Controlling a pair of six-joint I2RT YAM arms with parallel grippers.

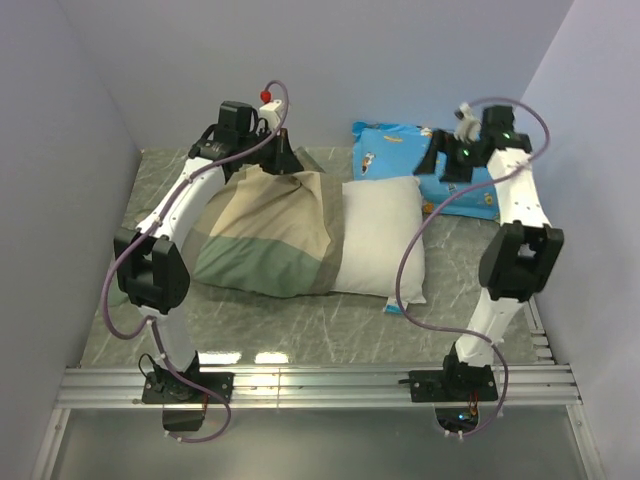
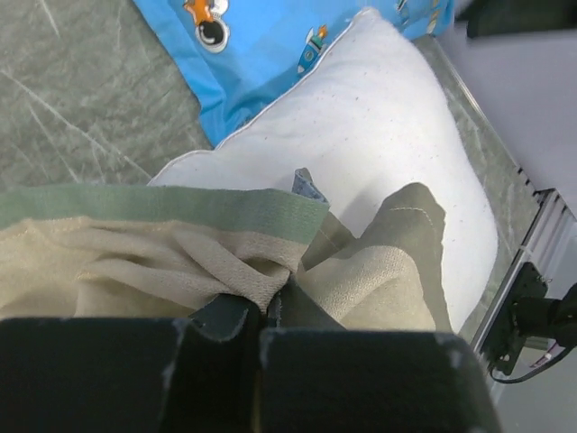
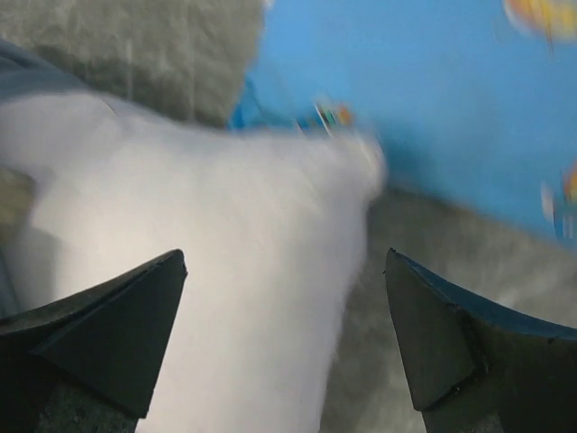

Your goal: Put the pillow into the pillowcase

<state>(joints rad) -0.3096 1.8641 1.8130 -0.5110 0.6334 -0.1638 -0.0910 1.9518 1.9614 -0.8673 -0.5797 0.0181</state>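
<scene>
The pillowcase, tan, olive and green, lies at the table's middle left and covers the left part of the white pillow. The pillow's right half sticks out. My left gripper is at the pillowcase's far edge. In the left wrist view it is shut on bunched tan fabric of the pillowcase, with the pillow beyond. My right gripper is raised at the back right. It is open and empty above the pillow's corner, which is blurred.
A bright blue cartoon-print cushion lies at the back right, partly under the pillow, and shows in both wrist views. Walls close in at left, back and right. An aluminium rail runs along the near edge.
</scene>
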